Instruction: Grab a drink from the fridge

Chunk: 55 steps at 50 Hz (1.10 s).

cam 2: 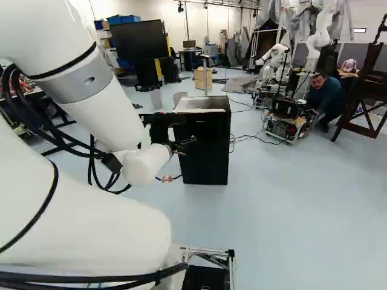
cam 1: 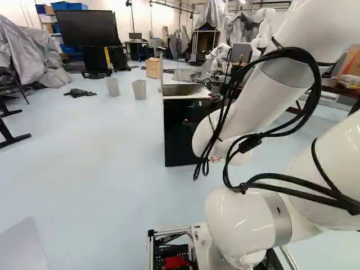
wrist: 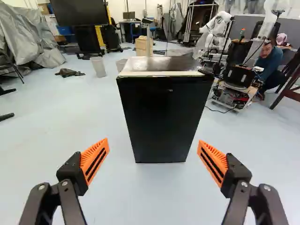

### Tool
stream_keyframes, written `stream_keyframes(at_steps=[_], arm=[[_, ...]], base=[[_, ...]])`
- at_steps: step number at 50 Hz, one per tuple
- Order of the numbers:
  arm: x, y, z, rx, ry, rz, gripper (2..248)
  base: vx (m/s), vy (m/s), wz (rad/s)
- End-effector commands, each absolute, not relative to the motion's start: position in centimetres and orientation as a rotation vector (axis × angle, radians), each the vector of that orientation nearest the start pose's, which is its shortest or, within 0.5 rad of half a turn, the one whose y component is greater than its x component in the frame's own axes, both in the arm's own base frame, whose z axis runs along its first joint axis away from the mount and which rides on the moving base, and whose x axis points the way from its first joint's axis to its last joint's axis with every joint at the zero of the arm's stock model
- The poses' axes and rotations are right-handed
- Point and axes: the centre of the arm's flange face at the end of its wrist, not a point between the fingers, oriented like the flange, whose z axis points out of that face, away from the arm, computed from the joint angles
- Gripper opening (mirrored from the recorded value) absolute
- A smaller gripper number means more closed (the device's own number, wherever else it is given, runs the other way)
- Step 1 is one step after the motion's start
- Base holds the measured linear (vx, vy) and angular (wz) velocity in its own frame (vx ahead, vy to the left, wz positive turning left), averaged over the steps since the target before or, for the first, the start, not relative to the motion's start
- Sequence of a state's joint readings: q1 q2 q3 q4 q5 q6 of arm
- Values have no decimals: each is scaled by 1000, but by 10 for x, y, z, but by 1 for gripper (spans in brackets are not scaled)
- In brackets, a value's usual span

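Wrist view is showing the black gripper [cam 2: 183, 145] standing wide open, its two orange pads [wrist: 95, 157] spreading well apart on either side with nothing lying between them. Ahead of the gripper [wrist: 153, 143], a black mini fridge [wrist: 164, 117] is standing upright on the pale blue floor [wrist: 154, 197], its flat dark front facing the fingers and its door sitting closed, so the inside is staying out of sight and any drink within cannot be told. The fridge's metallic top [wrist: 159, 63] is catching the light. In the right base view, the white arm [cam 2: 100, 99] is reaching forward from the left, and the gripper is overlapping the fridge's left edge; whether it is touching cannot be told from there. Two wastebaskets [cam 1: 112, 86] [cam 1: 139, 89] are standing near each other beyond the fridge, with a wooden cabinet [cam 2: 202, 78] rising farther back. A large black screen [cam 1: 88, 28] is standing behind the wastebaskets, and a dark cloth [wrist: 69, 72] is lying crumpled on the floor near them. Grey sheeting [cam 1: 36, 53] is draping down at the left of the left base view. Another robot [cam 2: 284, 118] is standing beyond the fridge, to its right in the right base view.
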State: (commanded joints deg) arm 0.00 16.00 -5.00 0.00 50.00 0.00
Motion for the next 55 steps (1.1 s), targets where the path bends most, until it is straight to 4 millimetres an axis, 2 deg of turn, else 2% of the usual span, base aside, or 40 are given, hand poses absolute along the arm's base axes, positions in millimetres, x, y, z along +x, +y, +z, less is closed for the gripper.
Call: stream_keyframes(at_steps=[55], arm=[[270,0,366,-2558,0,-1824,247]], base=[[85,79,-22]])
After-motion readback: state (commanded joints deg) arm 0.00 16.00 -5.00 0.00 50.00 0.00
